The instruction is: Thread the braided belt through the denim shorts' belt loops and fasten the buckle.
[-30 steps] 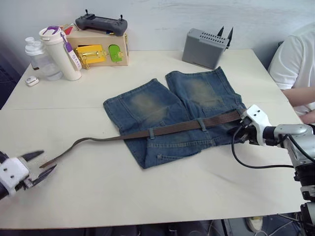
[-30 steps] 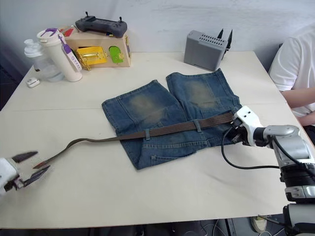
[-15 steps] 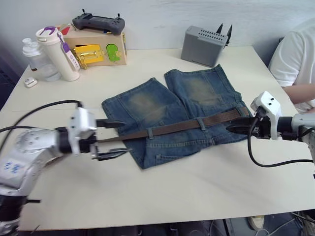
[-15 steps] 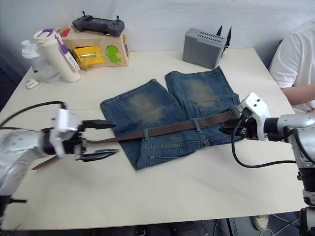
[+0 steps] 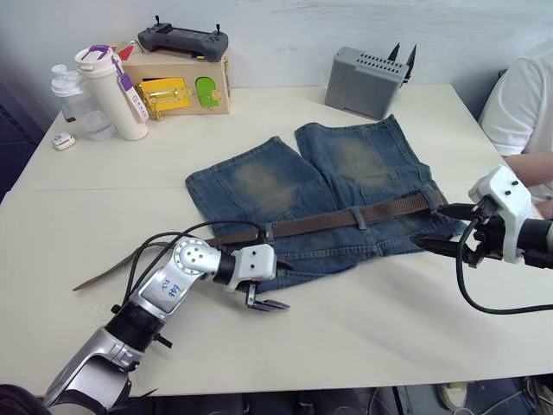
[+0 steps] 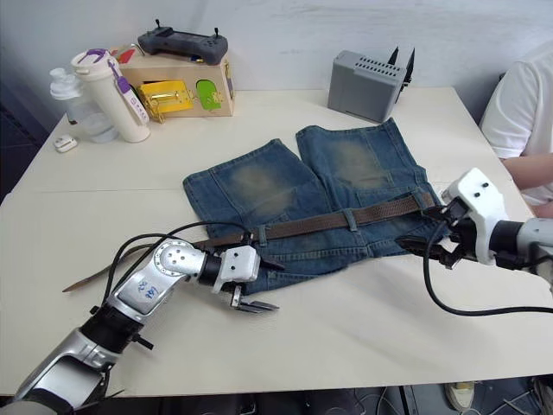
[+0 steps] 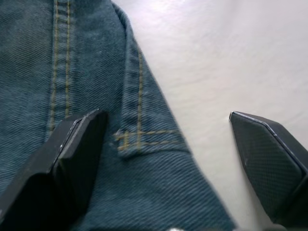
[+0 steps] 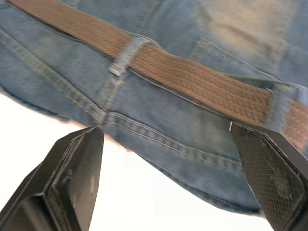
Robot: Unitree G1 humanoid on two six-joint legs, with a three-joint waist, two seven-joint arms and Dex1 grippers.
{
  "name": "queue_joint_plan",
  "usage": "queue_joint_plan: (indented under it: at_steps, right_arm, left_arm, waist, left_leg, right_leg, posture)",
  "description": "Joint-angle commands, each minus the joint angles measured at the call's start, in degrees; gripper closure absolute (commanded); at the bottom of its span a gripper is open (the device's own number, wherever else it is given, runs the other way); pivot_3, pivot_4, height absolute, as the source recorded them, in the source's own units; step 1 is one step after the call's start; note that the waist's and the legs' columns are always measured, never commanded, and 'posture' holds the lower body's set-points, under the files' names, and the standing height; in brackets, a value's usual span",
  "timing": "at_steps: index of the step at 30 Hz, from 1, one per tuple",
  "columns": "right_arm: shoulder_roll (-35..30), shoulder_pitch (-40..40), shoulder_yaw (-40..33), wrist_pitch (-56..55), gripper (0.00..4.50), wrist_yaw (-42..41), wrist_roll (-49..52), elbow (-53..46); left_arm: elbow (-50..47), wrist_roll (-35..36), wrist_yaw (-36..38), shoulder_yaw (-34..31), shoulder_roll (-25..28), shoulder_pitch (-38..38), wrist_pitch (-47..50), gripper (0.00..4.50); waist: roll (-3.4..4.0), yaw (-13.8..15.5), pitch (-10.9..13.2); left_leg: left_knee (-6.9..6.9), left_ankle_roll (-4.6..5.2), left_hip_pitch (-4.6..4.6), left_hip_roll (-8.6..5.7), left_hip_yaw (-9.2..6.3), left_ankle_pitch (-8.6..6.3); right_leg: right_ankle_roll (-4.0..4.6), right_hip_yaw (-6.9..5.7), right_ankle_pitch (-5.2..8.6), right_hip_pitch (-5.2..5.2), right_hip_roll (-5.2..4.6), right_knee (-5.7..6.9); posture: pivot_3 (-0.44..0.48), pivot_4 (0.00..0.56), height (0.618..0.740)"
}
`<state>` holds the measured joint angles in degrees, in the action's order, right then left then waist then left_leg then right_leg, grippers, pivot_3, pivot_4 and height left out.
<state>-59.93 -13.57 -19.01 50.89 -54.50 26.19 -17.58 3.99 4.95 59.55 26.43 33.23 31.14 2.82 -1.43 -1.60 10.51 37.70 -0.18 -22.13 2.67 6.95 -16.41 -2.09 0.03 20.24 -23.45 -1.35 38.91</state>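
The denim shorts point(image 5: 320, 194) lie flat mid-table, waistband toward me. The braided belt point(image 5: 328, 222) runs along the waistband under three belt loops point(image 5: 269, 231) point(image 5: 359, 217). Its tail point(image 5: 112, 270) trails left over the table. At the belt's right end I cannot make out the buckle. My left gripper point(image 5: 263, 303) is open, pointing rightward and slightly down at the shorts' near-left corner; the denim hem point(image 7: 139, 125) lies between its fingers. My right gripper point(image 5: 436, 227) is open and holds nothing, just right of the waistband. In the right wrist view the belt point(image 8: 192, 79) and a loop point(image 8: 126, 55) lie ahead of it.
At the back left stand a white tumbler point(image 5: 112, 93), a clear bottle point(image 5: 73, 99) and a cardboard box point(image 5: 177, 86) with a controller point(image 5: 183, 39) on top. A grey device point(image 5: 367, 80) sits at the back right. A person in a white shirt point(image 5: 523, 108) sits at the right edge.
My left arm swung in from the belt's tail at the far left to the shorts' near-left corner. My right gripper opened and drew back from the belt's right end.
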Motion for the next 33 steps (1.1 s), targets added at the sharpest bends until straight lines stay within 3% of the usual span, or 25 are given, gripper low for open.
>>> queue_joint_plan:
  at_steps: [1,7,8,14,20,24,25,29,33]
  right_arm:
    - [-0.83,0.28,-2.8,-1.81,0.0,1.55,-0.42,-1.21]
    - [-0.01,-0.24,-0.36,-4.14,0.0,2.89,-0.7,-0.26]
    - [0.16,-0.54,0.25,-4.63,0.0,3.03,-0.79,0.02]
    - [1.22,-4.5,3.98,-7.11,0.0,3.69,-1.43,4.5]
    - [3.58,-8.89,7.3,-7.53,0.0,3.76,-1.56,8.42]
    - [4.76,-11.44,9.57,-7.63,0.0,3.15,-1.39,9.77]
    - [5.05,-12.16,10.14,-7.67,0.0,2.89,-1.26,10.23]
    - [6.64,-15.08,11.05,-8.4,0.0,1.67,-0.73,13.6]
    - [8.02,-16.52,10.2,-6.26,0.0,0.51,1.48,15.88]
  left_arm:
    - [4.31,-2.69,1.27,-2.69,3.07,0.67,-3.65,1.61]
    - [12.0,-0.8,6.55,-7.76,8.69,1.5,-9.26,4.28]
    - [13.99,-0.39,7.73,-8.71,9.48,1.76,-10.5,4.48]
    - [28.28,-2.45,10.76,-11.99,13.71,5.59,-19.93,4.48]
    - [37.15,-5.36,7.33,-13.58,15.58,7.96,-24.73,4.48]
    - [36.1,-2.65,8.55,-15.66,15.86,5.6,-22.74,4.48]
    - [33.25,1.09,10.1,-17.6,15.5,3.98,-18.44,4.48]
    - [21.66,11.96,15.85,-23.26,17.99,-1.73,1.19,2.68]
    - [16.04,19.41,14.52,-29.75,20.18,-1.19,16.85,1.0]
  waist:
    - [0.0,-0.11,0.0]
    - [0.0,-0.37,0.0]
    - [0.0,-0.4,0.0]
    - [0.0,-0.69,0.0]
    - [0.01,-1.0,0.0]
    - [0.01,-1.5,-0.01]
    - [0.01,-1.6,-0.01]
    - [0.0,-1.88,0.0]
    - [-0.01,-1.5,0.01]
  left_leg:
    - [0.0,0.0,0.01,0.01,0.0,0.0]
    - [-0.03,-0.03,0.04,0.04,0.01,0.01]
    - [-0.03,-0.02,0.05,0.04,0.01,0.01]
    - [-0.03,-0.02,0.05,0.05,0.03,0.01]
    - [-0.05,-0.02,0.04,0.05,0.07,0.01]
    - [-0.03,-0.01,0.03,0.06,0.07,0.0]
    - [-0.06,-0.01,0.03,0.06,0.09,0.0]
    - [-0.1,-0.01,-0.03,0.09,0.08,0.0]
    - [-0.02,-0.01,-0.11,0.08,0.06,0.0]
  right_leg:
    - [0.0,0.0,0.0,0.0,0.0,0.0]
    - [0.0,-0.01,0.0,-0.02,0.01,0.05]
    - [0.0,-0.01,0.0,-0.01,0.01,0.04]
    - [0.0,-0.02,0.0,-0.03,0.01,0.04]
    - [0.01,-0.02,0.0,-0.08,0.0,0.06]
    - [0.0,-0.01,0.0,-0.1,0.0,0.11]
    - [0.0,0.01,0.01,-0.12,0.0,0.11]
    - [0.05,-0.01,0.03,-0.19,-0.01,0.13]
    - [0.05,-0.03,0.03,-0.23,-0.02,0.14]
  posture:
    - [0.0,0.15,0.735]
    - [0.0,0.15,0.735]
    - [0.0,0.15,0.735]
    - [0.0,0.15,0.735]
    - [0.0,0.15,0.735]
    - [0.0,0.15,0.735]
    - [0.0,0.15,0.735]
    - [0.0,0.15,0.735]
    - [0.0,0.15,0.735]
